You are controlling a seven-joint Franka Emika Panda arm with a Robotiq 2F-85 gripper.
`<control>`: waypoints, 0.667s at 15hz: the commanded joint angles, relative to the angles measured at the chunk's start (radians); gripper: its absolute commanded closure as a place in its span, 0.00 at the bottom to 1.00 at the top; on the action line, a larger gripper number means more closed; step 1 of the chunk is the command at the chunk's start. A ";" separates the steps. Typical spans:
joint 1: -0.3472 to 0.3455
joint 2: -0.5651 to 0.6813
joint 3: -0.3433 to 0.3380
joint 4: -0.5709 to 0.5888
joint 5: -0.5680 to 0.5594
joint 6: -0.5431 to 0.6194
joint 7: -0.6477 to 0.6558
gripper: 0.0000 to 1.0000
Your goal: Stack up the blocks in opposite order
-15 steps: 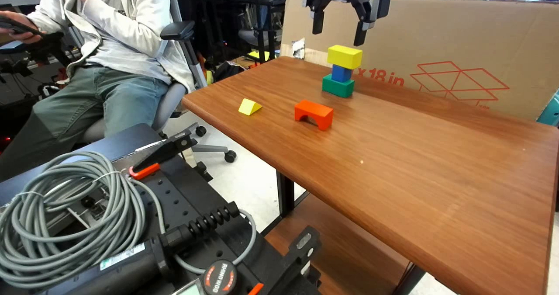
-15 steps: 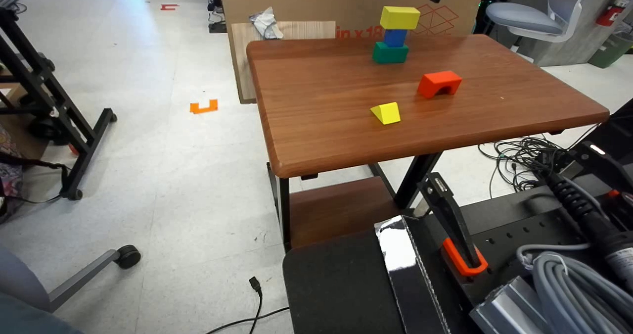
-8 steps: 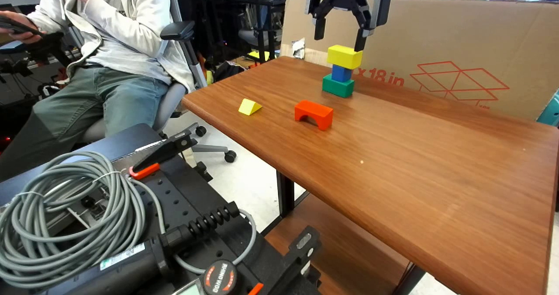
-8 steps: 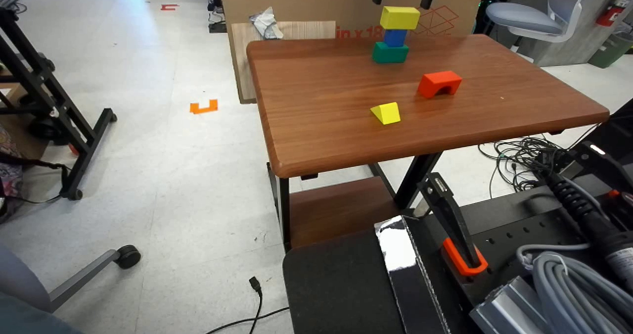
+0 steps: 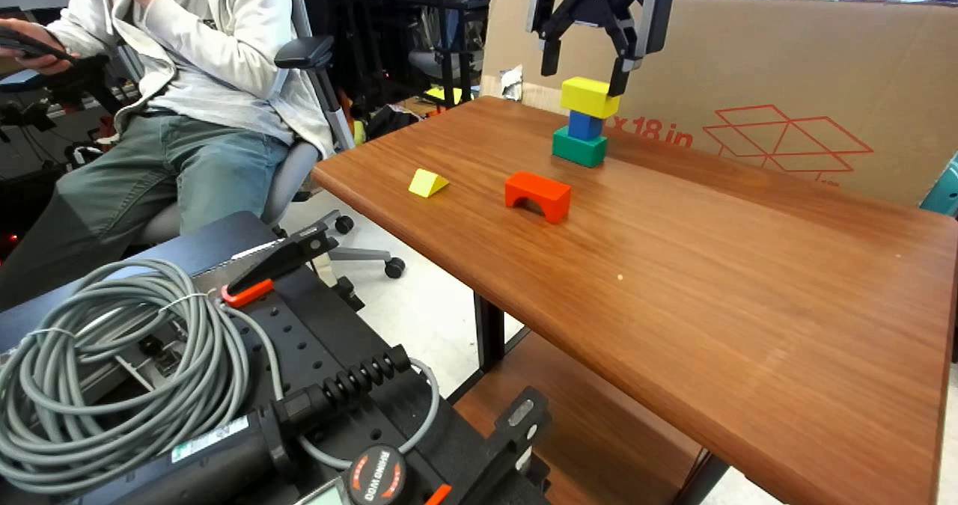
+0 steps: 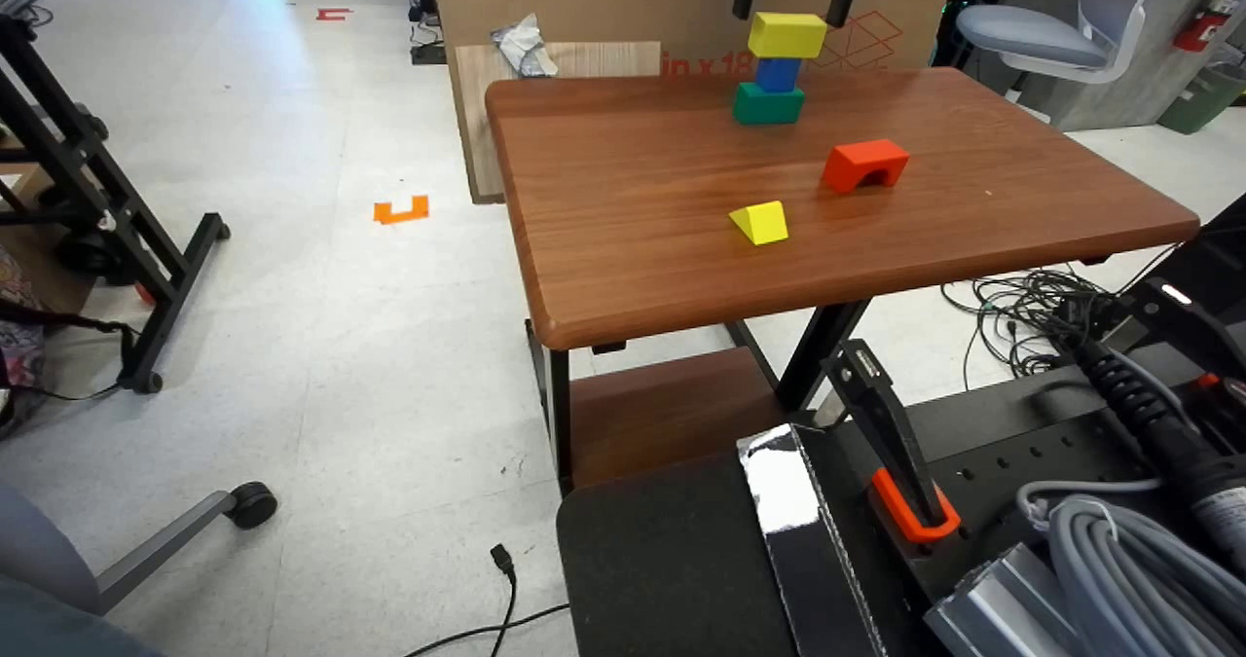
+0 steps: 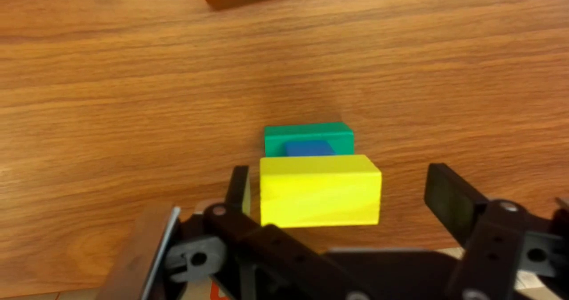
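Note:
A stack stands on the wooden table: a yellow block (image 5: 587, 96) on top, a smaller blue block (image 5: 584, 126) in the middle and a green block (image 5: 578, 148) at the bottom. All three show in both exterior views, and in the wrist view the yellow block (image 7: 320, 198) partly covers the blue and green ones. A red arch-shaped block (image 5: 537, 192) lies apart on the table. My gripper (image 5: 583, 82) is open and empty, pointing down at the stack's top. In the wrist view the fingers (image 7: 337, 184) stand either side of the yellow block, which is closer to the left finger.
A small yellow wedge (image 6: 762, 222) lies on the table (image 6: 623, 268) near its front edge. A cardboard sheet (image 5: 786, 101) stands behind the table, close to the stack. A person (image 5: 194, 78) sits in a chair beside the table.
My gripper has come down toward the yellow block, with its fingers staying open. The blocks have not moved.

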 commanded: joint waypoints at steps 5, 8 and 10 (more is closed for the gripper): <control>0.013 0.032 -0.020 0.061 -0.024 -0.066 0.034 0.28; 0.015 0.033 -0.024 0.061 -0.030 -0.064 0.040 0.51; 0.015 0.031 -0.026 0.063 -0.031 -0.063 0.044 0.59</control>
